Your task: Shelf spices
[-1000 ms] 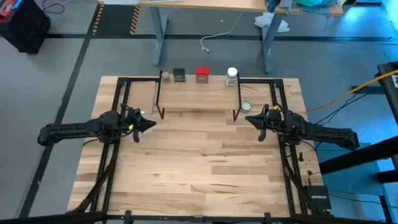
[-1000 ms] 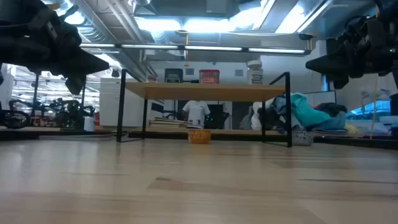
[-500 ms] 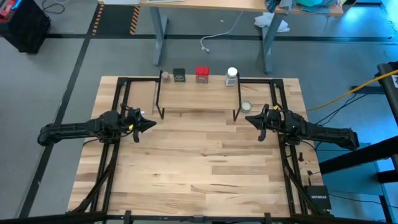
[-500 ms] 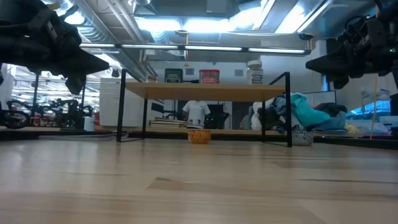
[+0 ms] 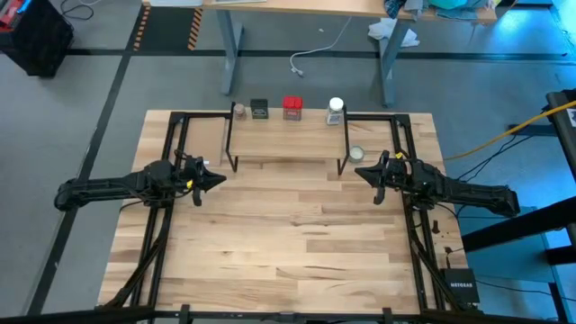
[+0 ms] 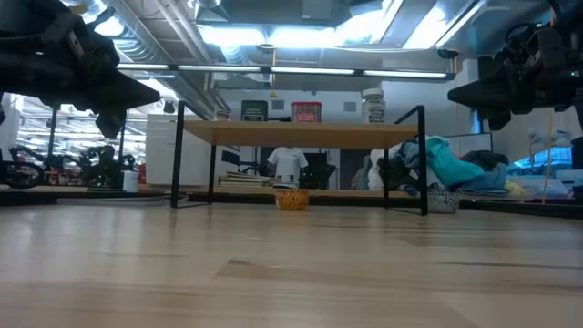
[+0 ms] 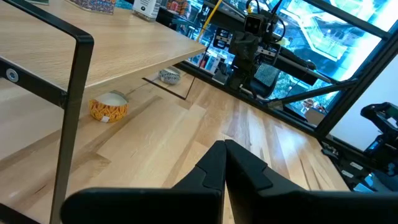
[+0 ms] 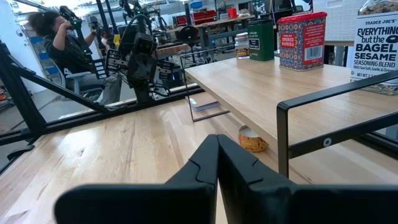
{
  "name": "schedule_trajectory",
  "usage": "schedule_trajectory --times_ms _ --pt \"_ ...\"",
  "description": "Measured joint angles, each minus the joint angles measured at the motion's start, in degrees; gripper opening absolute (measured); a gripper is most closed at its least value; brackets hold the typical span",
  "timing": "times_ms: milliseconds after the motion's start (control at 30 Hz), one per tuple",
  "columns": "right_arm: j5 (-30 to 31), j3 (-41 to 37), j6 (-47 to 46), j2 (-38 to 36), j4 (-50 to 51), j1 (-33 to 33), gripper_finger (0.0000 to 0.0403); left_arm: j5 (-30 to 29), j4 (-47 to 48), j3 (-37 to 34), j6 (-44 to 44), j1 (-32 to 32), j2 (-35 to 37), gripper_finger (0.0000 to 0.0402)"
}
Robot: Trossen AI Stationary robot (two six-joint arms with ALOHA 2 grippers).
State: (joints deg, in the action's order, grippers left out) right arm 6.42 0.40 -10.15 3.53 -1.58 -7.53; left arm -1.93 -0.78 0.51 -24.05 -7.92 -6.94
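The four spices stand in a row along the far edge of the shelf (image 5: 286, 137): a tan-grey round jar (image 5: 240, 110), a dark square tin (image 5: 259, 109), a red square box (image 5: 292, 107) and a clear white-lidded jar (image 5: 336, 110). The low view shows them on the board: jar (image 6: 223, 115), tin (image 6: 254, 111), red box (image 6: 306, 111), clear jar (image 6: 373, 106). My left gripper (image 5: 220, 180) hovers shut off the shelf's near left corner, above the table. My right gripper (image 5: 357, 171) hovers shut off its near right corner. Both point toward the table's middle.
A small round grey bowl stands on the table just right of the shelf's right legs. A small orange-netted round object (image 6: 291, 199) sits on the table under the shelf. The shelf's black legs (image 6: 180, 155) stand between the grippers and the far edge. A person (image 8: 59, 37) is in the room beyond.
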Motion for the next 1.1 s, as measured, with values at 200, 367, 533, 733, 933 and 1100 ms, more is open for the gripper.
schedule_trajectory --times_ms 200,367,533,733,933,1100 --pt "0.01 0.02 -2.07 -0.04 -2.62 0.00 0.0010 0.00 0.01 0.00 0.00 0.02 -0.01 0.0001" --pt "2.66 0.02 -15.35 -0.02 -9.05 0.00 0.0010 0.02 0.02 0.00 0.00 0.02 -0.02 0.0001" --pt "3.72 0.90 -21.13 -0.02 -15.57 0.00 0.0010 0.02 0.02 0.00 0.00 0.01 -0.01 0.0001" --pt "4.29 8.48 -19.60 1.86 -15.96 0.00 0.0010 0.02 0.01 0.00 0.01 0.01 0.00 0.0001" --pt "2.09 19.17 -17.31 11.44 -12.79 0.00 0.0010 0.01 0.00 0.00 0.02 0.01 0.00 0.0001" --pt "3.64 30.86 -11.38 25.15 -6.80 0.00 0.0010 0.01 0.00 0.00 0.02 0.01 0.00 0.0001"
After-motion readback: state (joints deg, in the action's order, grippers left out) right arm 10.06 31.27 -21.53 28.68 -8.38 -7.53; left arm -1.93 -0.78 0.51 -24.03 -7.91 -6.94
